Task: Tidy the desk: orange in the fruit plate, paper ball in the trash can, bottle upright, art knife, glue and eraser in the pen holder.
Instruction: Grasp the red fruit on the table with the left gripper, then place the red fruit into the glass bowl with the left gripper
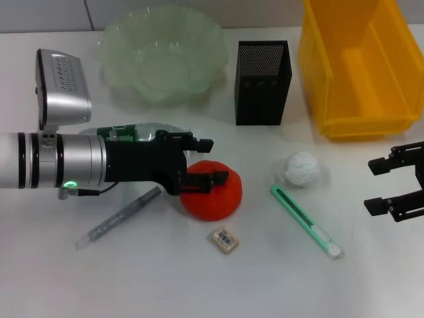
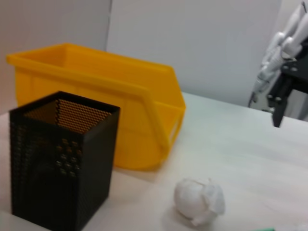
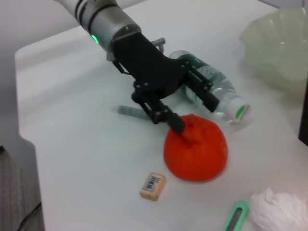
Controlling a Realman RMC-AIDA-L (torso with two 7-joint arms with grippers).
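Observation:
The orange (image 1: pixel 215 197) lies on the table's middle. My left gripper (image 1: pixel 217 159) is open just over it, with one finger resting on its top and the other toward the bottle (image 1: pixel 136 130), which lies on its side behind the arm. The right wrist view shows the same: the gripper (image 3: pixel 195 115), the orange (image 3: pixel 195 151), the bottle (image 3: pixel 214 91). The grey glue stick (image 1: pixel 119 217), the eraser (image 1: pixel 226 240), the green art knife (image 1: pixel 306 220) and the paper ball (image 1: pixel 303 169) lie loose. My right gripper (image 1: pixel 371 187) is open and empty at the right edge.
The green glass fruit plate (image 1: pixel 161 53) stands at the back, with the black mesh pen holder (image 1: pixel 262 83) and the yellow bin (image 1: pixel 361 66) to its right. The silver device (image 1: pixel 61 86) at the back left is my left arm's wrist camera.

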